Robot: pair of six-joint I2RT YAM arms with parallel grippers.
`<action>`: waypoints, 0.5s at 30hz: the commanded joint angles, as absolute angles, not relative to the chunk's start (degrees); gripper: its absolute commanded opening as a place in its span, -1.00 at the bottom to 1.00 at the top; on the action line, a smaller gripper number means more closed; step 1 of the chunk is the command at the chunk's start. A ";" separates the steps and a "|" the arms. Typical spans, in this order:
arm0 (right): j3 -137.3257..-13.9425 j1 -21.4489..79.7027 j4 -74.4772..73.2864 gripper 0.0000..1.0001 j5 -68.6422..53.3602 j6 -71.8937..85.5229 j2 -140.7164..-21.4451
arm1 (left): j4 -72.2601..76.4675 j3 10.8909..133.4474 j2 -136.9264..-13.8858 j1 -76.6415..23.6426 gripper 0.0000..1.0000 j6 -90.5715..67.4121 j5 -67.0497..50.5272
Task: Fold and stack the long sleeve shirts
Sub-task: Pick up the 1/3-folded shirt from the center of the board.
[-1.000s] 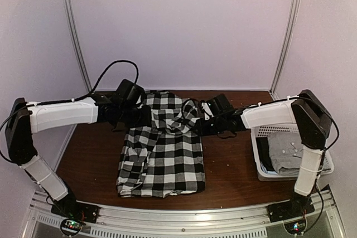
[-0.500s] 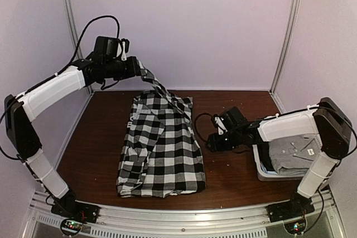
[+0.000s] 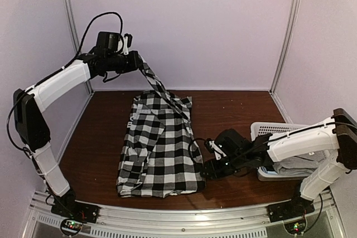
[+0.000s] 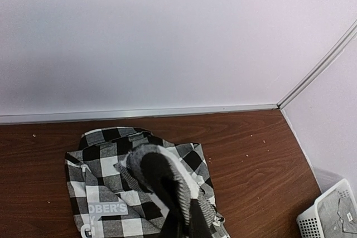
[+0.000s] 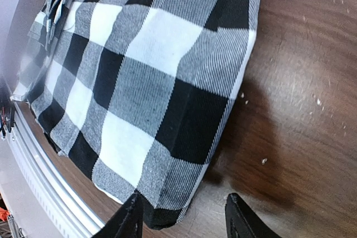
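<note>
Two shirts are in play. The checked shirt (image 3: 162,149) lies spread in the middle of the table (image 3: 234,110), its long axis running from the back wall down toward the bottom of the overhead frame. The grey shirt (image 4: 337,214) sits in the basket (image 3: 268,128) at the right edge.

The left gripper (image 3: 135,61) is raised at the upper left and pinches one sleeve (image 3: 159,85), which slants down from it to the shirt's collar end. The right gripper (image 3: 206,171) is low at the shirt's lower right corner, with the body of the cloth lying to its left in the overhead view. In the right wrist view its fingers (image 5: 129,222) are spread, with that hem corner between them and not yet clamped. That corner is what the next fold likely turns on, and the right arm is the nearer one to it.

In the left wrist view the fingertips show at the bottom edge, with the sleeve pinched between them. The right arm hides most of the grey shirt in the overhead view, and I cannot tell whether the spread fingers touch the table.
</note>
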State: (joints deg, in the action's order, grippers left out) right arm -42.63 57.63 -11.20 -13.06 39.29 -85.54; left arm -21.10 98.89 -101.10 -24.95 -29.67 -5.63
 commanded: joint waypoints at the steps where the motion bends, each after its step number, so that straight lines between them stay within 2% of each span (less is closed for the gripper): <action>1: -40.37 60.50 -11.24 0.01 -14.30 44.30 -84.53 | -18.26 102.13 -101.67 -24.72 -1.00 -28.56 -7.31; 8: -40.06 62.84 -7.00 -0.08 -16.44 46.29 -88.33 | -18.08 104.15 -102.20 -24.70 -1.00 -28.50 -7.25; 11: -40.96 63.33 -7.14 -0.22 -16.95 46.44 -89.16 | -18.08 104.63 -102.43 -24.61 -0.99 -28.48 -7.19; 15: -42.85 63.29 -10.37 -0.57 -15.43 45.79 -88.53 | -17.36 104.98 -102.64 -24.20 -1.00 -28.55 -7.50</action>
State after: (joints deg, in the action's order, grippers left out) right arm -40.16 62.92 -8.75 -16.51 45.76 -88.64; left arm -20.99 102.87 -101.97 -24.93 -29.43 -6.57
